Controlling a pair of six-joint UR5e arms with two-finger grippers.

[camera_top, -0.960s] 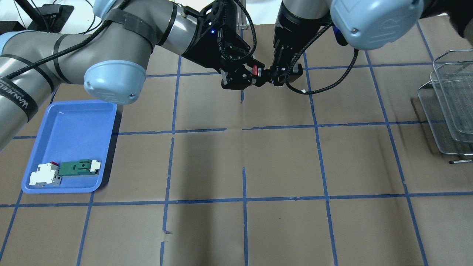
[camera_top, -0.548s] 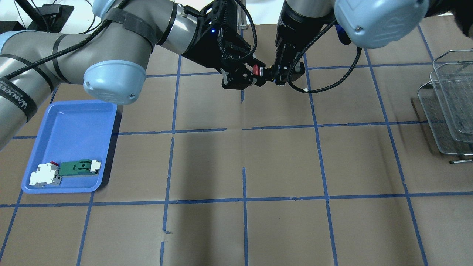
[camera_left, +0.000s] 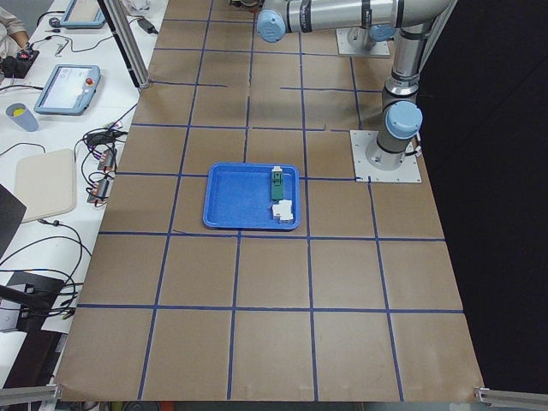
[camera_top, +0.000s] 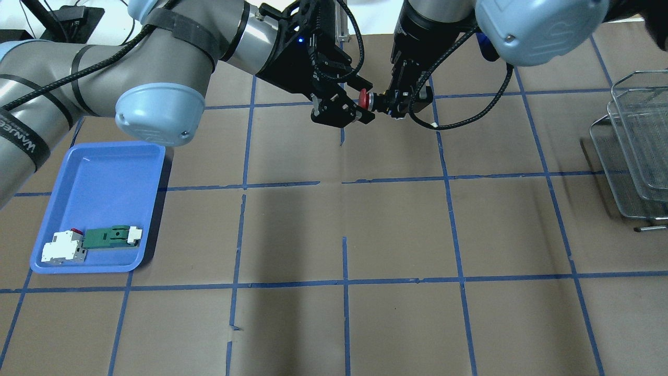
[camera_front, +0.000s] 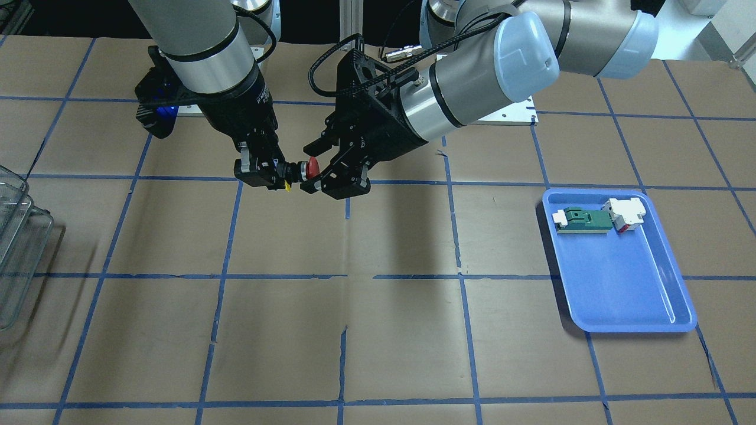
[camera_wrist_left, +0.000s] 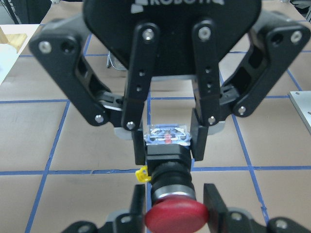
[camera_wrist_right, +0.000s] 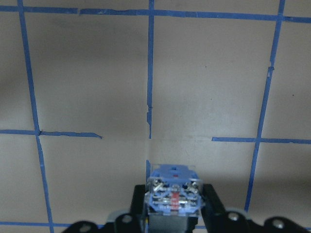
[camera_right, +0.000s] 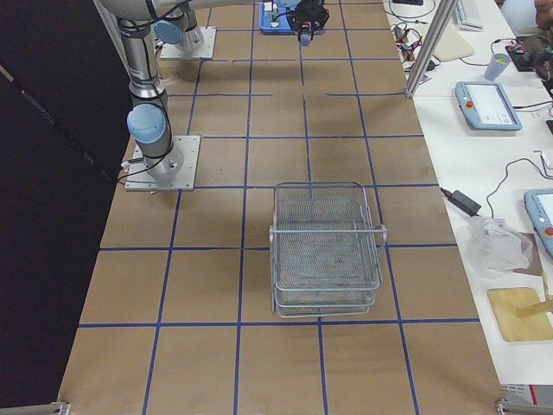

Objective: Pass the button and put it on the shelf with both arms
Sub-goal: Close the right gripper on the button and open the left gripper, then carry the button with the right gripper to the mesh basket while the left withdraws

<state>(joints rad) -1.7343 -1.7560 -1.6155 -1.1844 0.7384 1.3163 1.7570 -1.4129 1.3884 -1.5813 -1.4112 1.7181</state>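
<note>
Held above the tabletop (camera_top: 396,230), the button (camera_front: 309,167) has changed hands: the left claw (camera_top: 367,100) has just spread open around its red cap; the right claw (camera_front: 276,173) pinches its blue-and-white back, ready for the shelf (camera_top: 634,151).

The brown table (camera_top: 396,230), taped in a blue grid, is carrying a blue tray (camera_top: 104,183) at nine o'clock and the shelf (camera_top: 636,136) at three o'clock.

The left edge is blocked by the blue tray (camera_top: 104,177), the right edge by the shelf (camera_top: 634,156). Open bench (camera_top: 396,230) is left between, spanned above by the left arm (camera_top: 172,47) and right arm (camera_top: 532,26).
</note>
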